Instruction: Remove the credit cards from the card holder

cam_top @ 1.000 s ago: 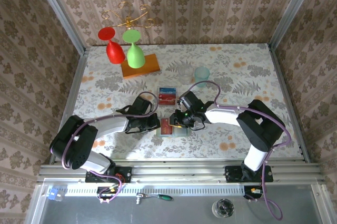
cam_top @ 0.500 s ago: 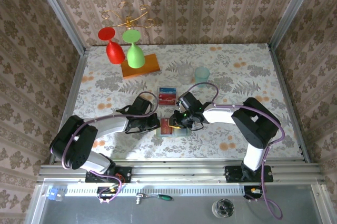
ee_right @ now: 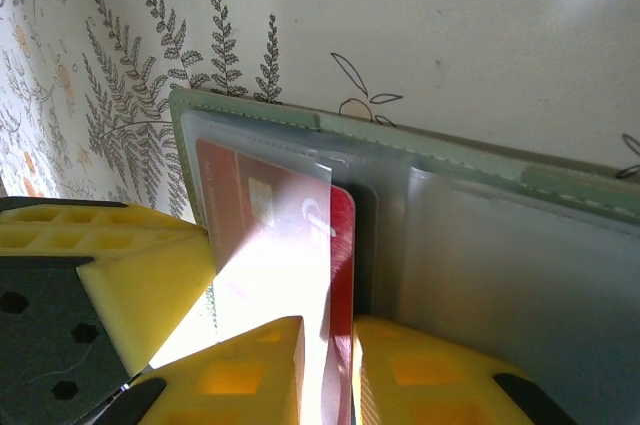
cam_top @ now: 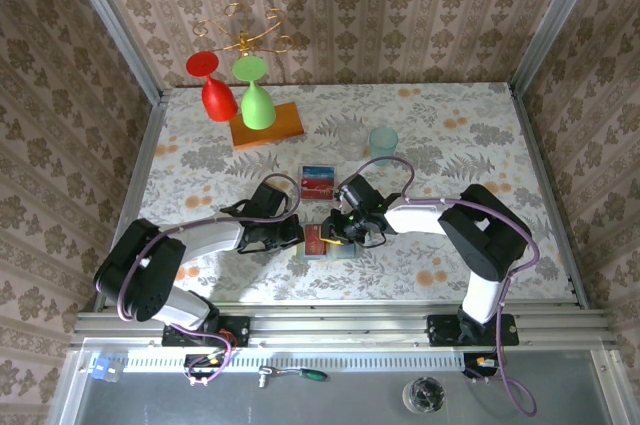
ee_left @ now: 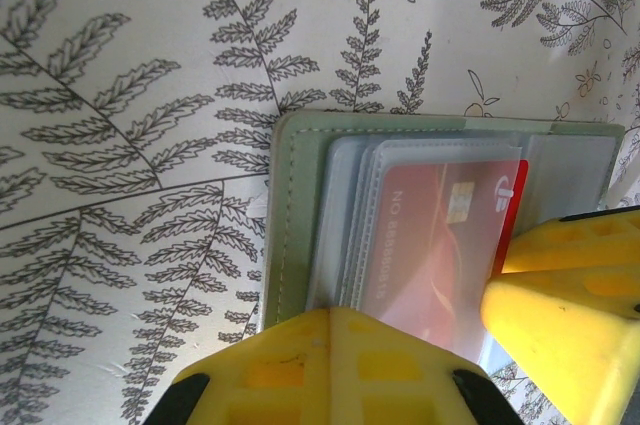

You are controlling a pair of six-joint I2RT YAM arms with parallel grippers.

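Top external view: sage-green bifold card holder point(cam_top: 338, 249) lies open on fern-print table point(cam_top: 470, 125), at 6 o'clock of table centre, btwn the two arms.
Already out: small stack of loose red-and-blue cards point(cam_top: 318, 182) flat on table, at 12 o'clock of holder, apart from it.
Left gripper point(cam_top: 292, 235): reaches in from 9 o'clock. Yellow fingers together w/ nothing btwn them, tips pressed on holder's 9 o'clock flap. Reads as a hold-down.
Right gripper point(ee_right: 338, 335): reaches in from 3 o'clock. Right wrist view has its two yellow pads close together w/ edge of a red plastic credit card point(ee_right: 343, 235) btwn them. Not yet clamped on that edge.
Card posn: red plastic credit card mostly inside clear plastic sleeve point(ee_left: 350, 195) on holder's 9 o'clock half; one end pokes out toward centre fold.
Step in hand: drawing next card from sleeve. Grip not yet made, card barely out.
Progress: part done, approx. At least one card to go; can't tell if more sit behind it.
Next move needs: pads closed on card, then straight pull along sleeve toward 3 o'clock, flat to table, w/ the flap pinned so holder doesn't slide along; then set card by the stack.
Risk: pads may catch sleeve film as well as card, so holder drags or card bends.
Bystanders: pale teal translucent cup point(cam_top: 383, 138) at 1 o'clock of holder; orange wooden board point(cam_top: 268, 125) at 11 o'clock, red wine glass point(cam_top: 218, 98) and green wine glass point(cam_top: 258, 105) hung bowl-down by it. All well apart, likely off the pull path.
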